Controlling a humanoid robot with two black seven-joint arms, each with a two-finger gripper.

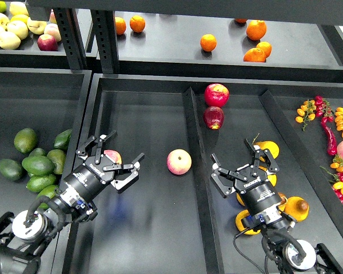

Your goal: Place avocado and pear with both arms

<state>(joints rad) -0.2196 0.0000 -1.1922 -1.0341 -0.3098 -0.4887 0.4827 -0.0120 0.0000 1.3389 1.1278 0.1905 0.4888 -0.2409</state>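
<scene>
Avocado pile [37, 165] sits just left of your left gripper [110, 158], spread wide over a pink-yellow fruit [112, 156], gripping nothing; right gripper [244, 165] hangs unclenched, empty, over the pears [267, 149], brown-hollowed one [297, 208] right behind it

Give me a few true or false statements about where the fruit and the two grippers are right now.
1. The avocados lie in the tray left of the left gripper. True.
2. The right gripper holds a red apple. False: it is open above the orange-yellow pears.
3. Two red apples sit in the right-hand tray. True.
4. The oranges lie in the lower middle tray. False: they are on the upper shelf.
</scene>
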